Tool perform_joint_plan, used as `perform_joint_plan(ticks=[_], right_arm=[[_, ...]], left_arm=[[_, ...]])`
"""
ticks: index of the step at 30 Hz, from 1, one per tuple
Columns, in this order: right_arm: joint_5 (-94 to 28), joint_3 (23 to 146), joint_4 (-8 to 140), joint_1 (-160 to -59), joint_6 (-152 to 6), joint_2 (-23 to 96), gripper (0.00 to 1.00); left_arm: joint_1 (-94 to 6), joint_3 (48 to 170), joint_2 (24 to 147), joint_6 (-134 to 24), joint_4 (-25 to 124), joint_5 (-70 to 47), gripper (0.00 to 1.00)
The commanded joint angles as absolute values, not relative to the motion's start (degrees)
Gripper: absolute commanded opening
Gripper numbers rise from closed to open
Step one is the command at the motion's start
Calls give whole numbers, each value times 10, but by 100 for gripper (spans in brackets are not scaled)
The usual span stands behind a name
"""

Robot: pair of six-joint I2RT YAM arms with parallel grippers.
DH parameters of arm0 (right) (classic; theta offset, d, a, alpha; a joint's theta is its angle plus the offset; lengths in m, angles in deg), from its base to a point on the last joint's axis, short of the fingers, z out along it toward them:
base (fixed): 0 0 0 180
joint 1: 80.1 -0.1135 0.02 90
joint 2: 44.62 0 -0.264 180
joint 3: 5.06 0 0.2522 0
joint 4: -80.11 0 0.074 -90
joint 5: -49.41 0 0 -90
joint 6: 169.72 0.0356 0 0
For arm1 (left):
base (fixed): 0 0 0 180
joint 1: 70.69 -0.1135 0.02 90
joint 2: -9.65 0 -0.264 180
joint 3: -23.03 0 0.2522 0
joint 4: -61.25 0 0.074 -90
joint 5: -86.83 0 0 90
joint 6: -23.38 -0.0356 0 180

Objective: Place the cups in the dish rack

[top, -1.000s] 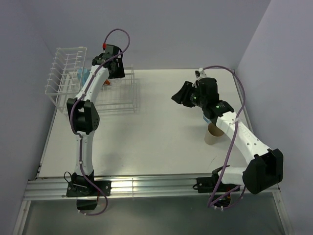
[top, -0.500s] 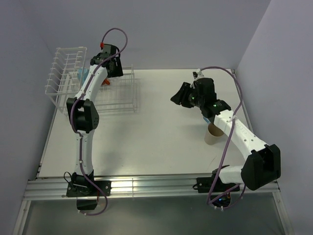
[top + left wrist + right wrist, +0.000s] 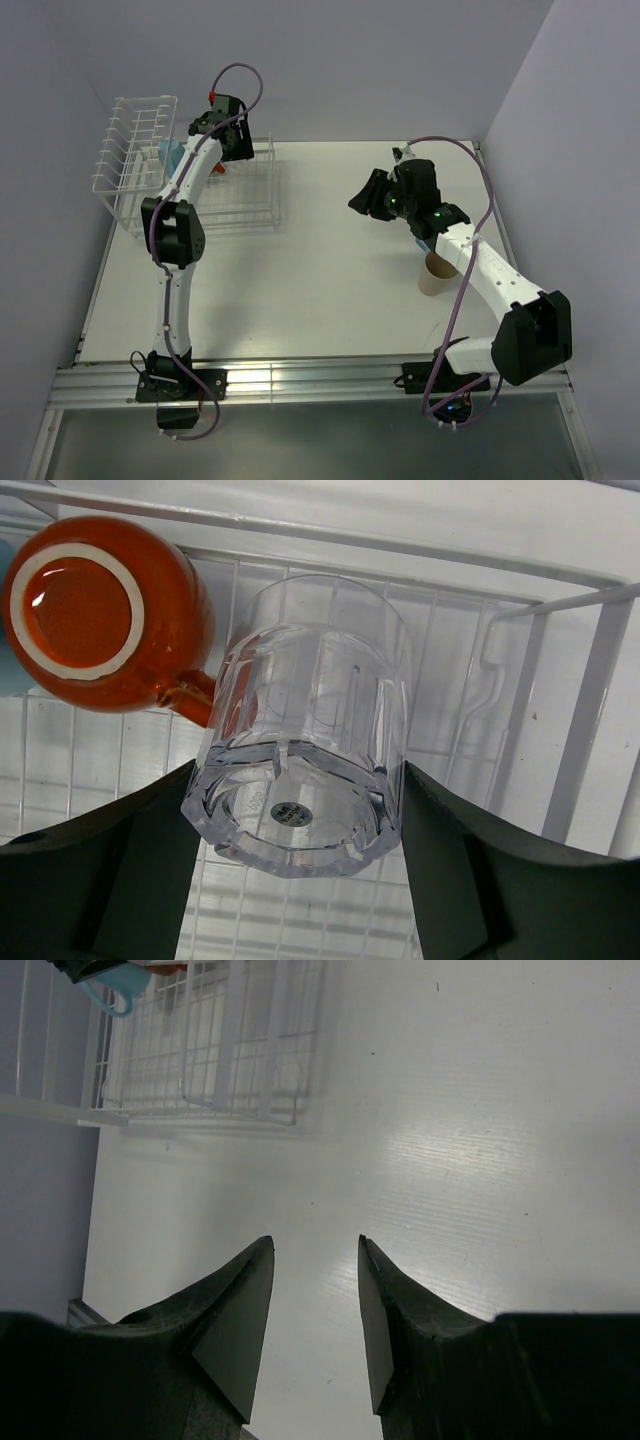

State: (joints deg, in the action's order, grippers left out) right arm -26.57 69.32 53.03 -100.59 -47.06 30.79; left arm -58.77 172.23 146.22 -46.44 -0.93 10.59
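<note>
**Top external view.** The left gripper [image 3: 230, 148] is positioned over the far side of the dish rack [image 3: 255, 200], which stands at the far left corner of the table [image 3: 320, 290]. A light blue mug [image 3: 170, 152] is seen inside the rack, beside the upright plate slots. The right gripper [image 3: 365, 197] hangs above the right half of the table. A beige cup [image 3: 437, 272] stands upright on the table, partly covered by the right arm.

**Left wrist view.** A clear tumbler [image 3: 310, 710] is clamped between the fingers [image 3: 120, 870], base toward the camera and mouth toward the rack floor. Whether it rests on the wires cannot be determined. A red-orange cup [image 3: 95, 610] is set bottom-up just beside it, and its handle appears to touch the tumbler.

**Right wrist view.** The right gripper's fingers stand apart with nothing between them, and bare table is seen below. The rack and the blue mug are seen at the upper left.
</note>
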Motion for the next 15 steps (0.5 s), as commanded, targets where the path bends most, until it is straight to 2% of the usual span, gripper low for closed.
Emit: perform_joint_plan(ticks=[1, 4, 7, 11, 15], right_arm=[[-272, 700, 548, -1012, -481, 311, 47], [-270, 700, 548, -1011, -481, 315, 47], [-271, 698, 550, -1011, -480, 316, 47], [-270, 695, 553, -1012, -479, 317, 47], [-269, 692, 555, -1012, -478, 318, 47]], left_arm=[[-589, 1753, 1455, -476, 12, 101, 16], [-589, 1753, 1458, -475, 11, 102, 23], [-589, 1752, 1461, -476, 11, 105, 35], [-589, 1751, 1468, -476, 9, 108, 44], [-589, 1749, 1471, -474, 10, 112, 59]])
